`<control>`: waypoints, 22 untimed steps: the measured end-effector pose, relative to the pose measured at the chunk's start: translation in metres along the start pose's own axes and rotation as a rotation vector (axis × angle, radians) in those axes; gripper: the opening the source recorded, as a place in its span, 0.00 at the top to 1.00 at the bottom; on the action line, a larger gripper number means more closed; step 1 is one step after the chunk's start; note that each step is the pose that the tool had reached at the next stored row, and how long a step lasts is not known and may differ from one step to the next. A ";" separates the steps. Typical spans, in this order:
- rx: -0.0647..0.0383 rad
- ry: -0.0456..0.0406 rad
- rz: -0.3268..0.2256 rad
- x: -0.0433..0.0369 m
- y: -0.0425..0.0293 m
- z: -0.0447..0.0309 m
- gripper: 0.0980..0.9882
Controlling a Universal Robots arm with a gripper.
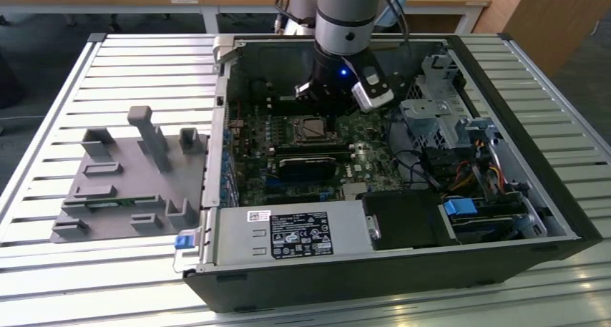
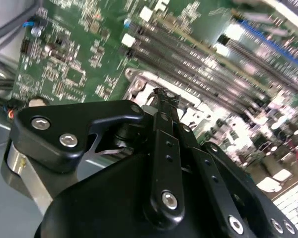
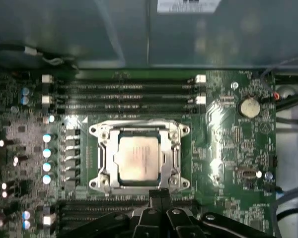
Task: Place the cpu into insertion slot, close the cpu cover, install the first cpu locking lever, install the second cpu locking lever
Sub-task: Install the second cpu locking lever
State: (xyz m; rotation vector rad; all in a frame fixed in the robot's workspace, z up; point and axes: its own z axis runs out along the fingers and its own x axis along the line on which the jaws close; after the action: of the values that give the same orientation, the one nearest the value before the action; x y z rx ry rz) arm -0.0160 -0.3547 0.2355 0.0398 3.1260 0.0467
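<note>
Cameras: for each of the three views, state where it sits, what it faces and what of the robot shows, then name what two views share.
Exterior view: off the arm, above the open computer case, looking down at the green circuit board; the arm shows.
First wrist view: on the arm, facing the cpu under the cpu cover; the gripper shows.
Second wrist view: on the arm, looking slantwise along the gripper toward the board.
Shared: both wrist views show the gripper and the board.

The white label (image 1: 300,235) bears print, seemingly too small to read.
</note>
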 end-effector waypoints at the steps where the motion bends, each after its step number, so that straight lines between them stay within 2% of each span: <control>1: -0.001 0.0002 0.000 -0.0001 -0.0029 -0.0001 0.99; 3: -0.002 0.0001 0.000 -0.0002 -0.0082 -0.0002 0.99; 5: -0.003 0.0002 0.000 0.0010 -0.0107 -0.0003 0.99; 17: -0.006 0.0002 0.000 0.0271 -0.0145 0.0005 0.99; 22: -0.007 0.0003 0.000 0.0297 -0.0148 0.0049 0.99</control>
State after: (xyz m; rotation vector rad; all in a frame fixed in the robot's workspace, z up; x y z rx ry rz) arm -0.0460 -0.3686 0.2298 0.0400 3.1260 0.0570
